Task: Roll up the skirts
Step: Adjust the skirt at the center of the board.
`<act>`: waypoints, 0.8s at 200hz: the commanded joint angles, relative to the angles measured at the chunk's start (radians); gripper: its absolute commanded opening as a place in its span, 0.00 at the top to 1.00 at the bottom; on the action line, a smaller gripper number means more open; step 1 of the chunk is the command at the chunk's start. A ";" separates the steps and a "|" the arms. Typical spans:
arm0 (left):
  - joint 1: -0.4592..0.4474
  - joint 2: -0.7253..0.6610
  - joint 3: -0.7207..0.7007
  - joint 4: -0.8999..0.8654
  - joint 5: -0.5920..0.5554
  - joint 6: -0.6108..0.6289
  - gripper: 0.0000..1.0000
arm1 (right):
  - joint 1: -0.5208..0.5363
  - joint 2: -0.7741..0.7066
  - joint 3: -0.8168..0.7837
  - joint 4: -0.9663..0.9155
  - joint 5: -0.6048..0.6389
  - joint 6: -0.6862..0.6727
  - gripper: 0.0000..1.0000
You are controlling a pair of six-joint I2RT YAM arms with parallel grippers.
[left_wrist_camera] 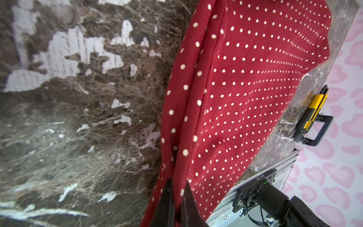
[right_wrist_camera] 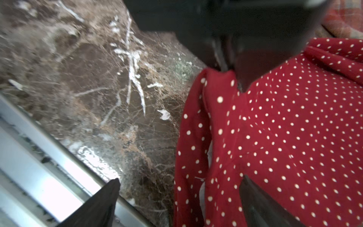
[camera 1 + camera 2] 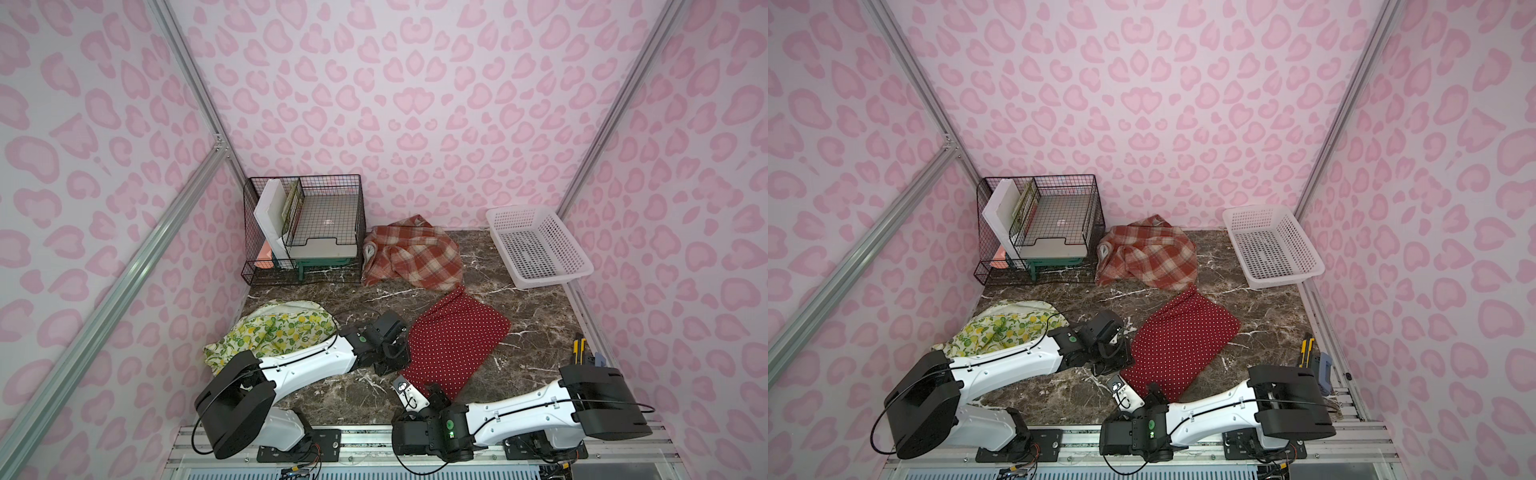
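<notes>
The worktop carries the red polka-dot skirt, flat and unrolled near its front edge. The left hand is clamped on the skirt's side hem; the right hand stands wide apart at the near corner. Next, probably: close the right, then begin rolling.

Pink leopard-print walls; brown marble tabletop; aluminium frame posts.

Only small white lettering on a black mounting plate shows, inverted and too blurred to read.
</notes>
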 commanded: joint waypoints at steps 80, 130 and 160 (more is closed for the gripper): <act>-0.001 -0.033 -0.036 0.009 -0.020 -0.038 1.00 | -0.010 0.189 0.115 -0.247 0.188 0.212 0.01; 0.002 -0.036 -0.050 0.001 -0.028 -0.048 1.00 | -0.035 0.174 0.104 -0.334 0.244 0.302 0.09; 0.009 -0.045 -0.060 -0.007 -0.030 -0.049 1.00 | -0.029 0.206 0.136 -0.391 0.281 0.295 0.12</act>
